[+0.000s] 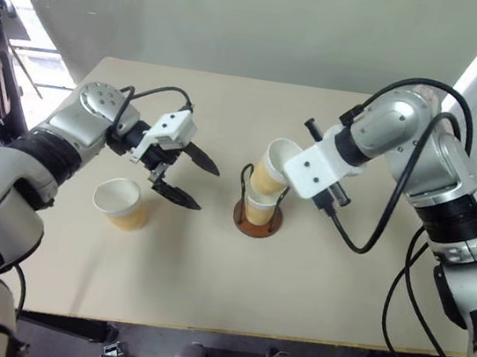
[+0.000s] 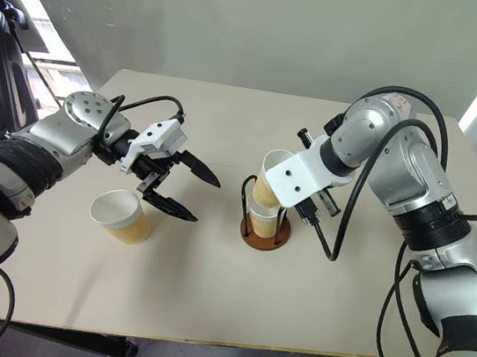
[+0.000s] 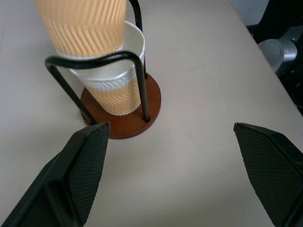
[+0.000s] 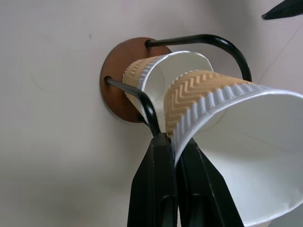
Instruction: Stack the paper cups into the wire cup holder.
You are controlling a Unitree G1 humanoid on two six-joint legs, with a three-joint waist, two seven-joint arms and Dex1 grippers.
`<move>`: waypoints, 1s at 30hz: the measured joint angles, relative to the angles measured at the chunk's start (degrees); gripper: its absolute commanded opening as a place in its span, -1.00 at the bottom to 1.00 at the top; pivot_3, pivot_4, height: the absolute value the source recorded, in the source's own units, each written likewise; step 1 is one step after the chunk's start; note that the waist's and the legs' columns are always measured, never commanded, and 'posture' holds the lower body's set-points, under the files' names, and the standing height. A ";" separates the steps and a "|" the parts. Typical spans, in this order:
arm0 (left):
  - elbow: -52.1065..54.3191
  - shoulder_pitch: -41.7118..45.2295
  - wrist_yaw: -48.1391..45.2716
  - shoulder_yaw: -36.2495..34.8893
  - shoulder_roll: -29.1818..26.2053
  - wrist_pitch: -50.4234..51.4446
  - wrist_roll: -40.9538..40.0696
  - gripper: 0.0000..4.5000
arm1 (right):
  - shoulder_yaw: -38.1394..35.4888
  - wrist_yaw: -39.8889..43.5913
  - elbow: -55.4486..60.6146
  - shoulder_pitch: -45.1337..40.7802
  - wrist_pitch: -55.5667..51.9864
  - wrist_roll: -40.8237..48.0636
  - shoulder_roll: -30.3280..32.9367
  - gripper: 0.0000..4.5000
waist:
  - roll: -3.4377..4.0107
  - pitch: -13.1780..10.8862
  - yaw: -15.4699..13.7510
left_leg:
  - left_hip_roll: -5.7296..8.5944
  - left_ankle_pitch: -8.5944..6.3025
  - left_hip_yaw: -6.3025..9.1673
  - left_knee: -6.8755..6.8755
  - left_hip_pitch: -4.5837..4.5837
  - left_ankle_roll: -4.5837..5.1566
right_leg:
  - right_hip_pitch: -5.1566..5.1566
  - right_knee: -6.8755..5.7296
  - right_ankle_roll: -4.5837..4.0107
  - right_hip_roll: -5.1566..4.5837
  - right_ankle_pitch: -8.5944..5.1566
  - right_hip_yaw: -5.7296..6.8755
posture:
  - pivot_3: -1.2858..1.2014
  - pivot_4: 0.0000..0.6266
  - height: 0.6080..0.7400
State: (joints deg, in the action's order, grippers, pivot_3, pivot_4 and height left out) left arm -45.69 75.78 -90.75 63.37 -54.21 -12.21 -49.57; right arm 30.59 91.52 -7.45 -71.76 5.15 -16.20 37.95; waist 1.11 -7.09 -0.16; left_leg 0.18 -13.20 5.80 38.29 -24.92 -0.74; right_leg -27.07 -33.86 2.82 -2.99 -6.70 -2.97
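One light, crushable cup [image 4: 227, 142] is pinched by its rim in the right hand [image 4: 174, 142], half into the holder [image 1: 257, 219]; left hand [image 1: 187, 177] spread.

Ribbed paper cups [image 4: 203, 94] (glossy wire holder [image 3: 137, 61])

Scene evenly lit, bright, diffuse. Daylight enters through window [image 1: 35, 43] at upper left of head views; that area overexposed. Bench [image 1: 205, 289] matte, no glare; soft short shadows beneath holder [image 1: 258, 219] and loose cup [image 1: 121, 203]. Mild specular highlights on silver arm shells. Head views sharp, slight wide-angle stretch at edges. Wrist views: near end effector fingers [image 3: 85, 165] slightly soft, held cup [image 4: 246, 156] close, enlarged, rim washed out.
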 measured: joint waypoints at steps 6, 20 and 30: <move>2.02 0.00 0.00 0.00 -0.55 1.08 -0.12 1.00 | 0.00 0.41 -0.56 -0.28 1.00 -0.33 -0.21 -0.99 | 0.00 0.00 0.01 | 0.00 0.00 0.00 -0.01 0.00 0.00 | 0.00 0.02 0.00 0.00 0.00 0.00 | 0.03 -0.52 1.00; 3.06 0.06 -0.01 -0.11 -0.75 2.85 -0.34 1.00 | 2.17 0.68 1.45 -0.29 -1.21 3.55 -0.28 -0.31 | 0.00 0.00 0.02 | 0.00 0.00 0.00 -0.03 0.01 -0.01 | 0.00 0.02 0.00 0.00 0.00 0.00 | 0.03 -0.52 1.00; 2.57 0.45 -0.02 -2.98 1.05 5.43 -0.38 1.00 | -3.21 0.54 1.53 -1.62 -19.32 9.56 -2.31 -0.31 | -0.01 -0.01 -0.04 | 0.02 0.02 0.01 -0.06 -0.03 -0.04 | -0.01 0.05 -0.02 0.00 -0.01 0.00 | 0.03 -0.52 1.00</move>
State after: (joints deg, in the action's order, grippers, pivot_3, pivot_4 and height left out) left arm -43.12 76.23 -90.78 60.39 -53.16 -6.78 -49.94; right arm 27.38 92.06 -5.91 -73.38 -14.18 -6.64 35.64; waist 1.09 -7.10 -0.20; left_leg 0.20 -13.19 5.81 38.23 -24.95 -0.78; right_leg -27.08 -33.82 2.80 -2.99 -6.72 -2.97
